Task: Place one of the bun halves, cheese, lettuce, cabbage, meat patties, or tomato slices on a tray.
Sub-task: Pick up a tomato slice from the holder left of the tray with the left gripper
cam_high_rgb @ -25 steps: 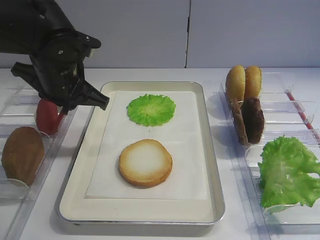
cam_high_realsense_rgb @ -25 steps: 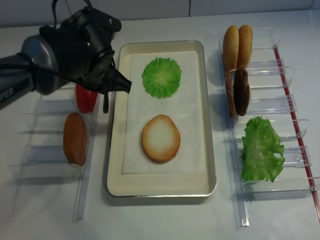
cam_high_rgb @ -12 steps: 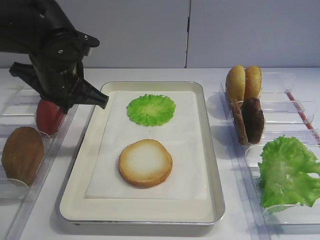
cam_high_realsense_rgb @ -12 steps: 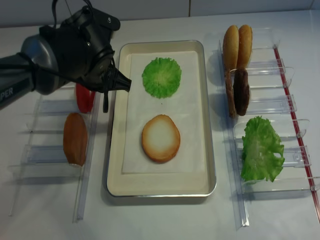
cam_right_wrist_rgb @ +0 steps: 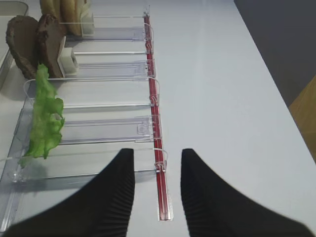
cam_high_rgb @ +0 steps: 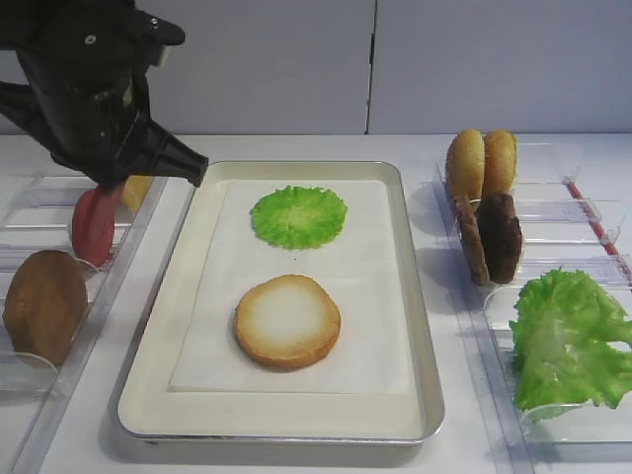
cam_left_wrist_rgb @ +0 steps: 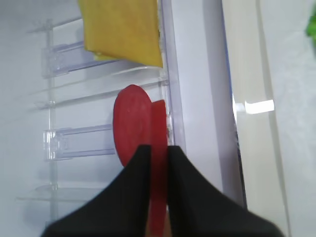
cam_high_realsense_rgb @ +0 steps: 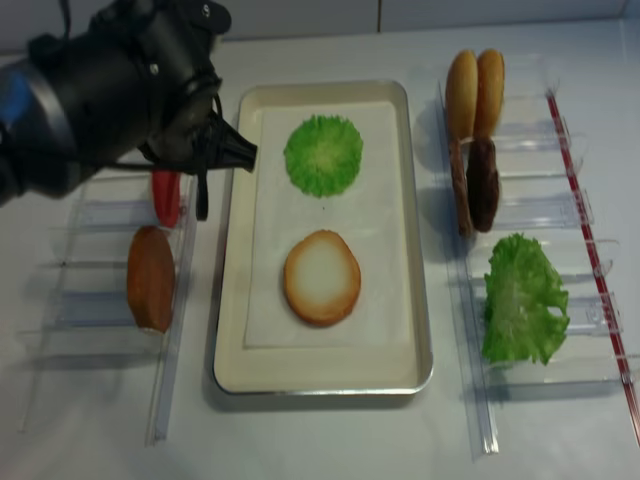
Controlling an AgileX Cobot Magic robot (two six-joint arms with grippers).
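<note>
**Left end effector pinches a tomato slice at the rack left of the tray**

The left end effector (cam_left_wrist_rgb: 157,170) is pressed together on one of the tomato slices (cam_left_wrist_rgb: 158,163), its two black fingers (cam_left_wrist_rgb: 136,173) clamping the thin red disc edge-on. A second tomato slice (cam_left_wrist_rgb: 129,123) stands upright just beside the pinched one, touching or nearly touching it, in the clear plastic holder (cam_left_wrist_rgb: 74,143) left of the tray (cam_high_rgb: 188,296). The cheese (cam_left_wrist_rgb: 121,29) leans in the next slot of that holder, beyond the tomato slices.

In the exterior high view the pinched slice (cam_high_rgb: 94,225) hangs just below the dark arm (cam_high_rgb: 94,89), left of the tray's far-left corner and above the rack. A brown rounded piece (cam_high_rgb: 44,304) sits nearer the camera in the same rack.

On the tray's white liner lie a green lettuce round (cam_high_rgb: 298,215) toward the far end and a bun half (cam_high_rgb: 287,321), cut face up, toward the near end.

Right of the tray, the bun halves (cam_high_rgb: 481,163), meat patties (cam_high_rgb: 491,237) and leaf lettuce (cam_high_rgb: 568,341) stand in holders on the table (cam_right_wrist_rgb: 222,74). The right end effector (cam_right_wrist_rgb: 157,190) hovers there with fingers spread, holding nothing.
</note>
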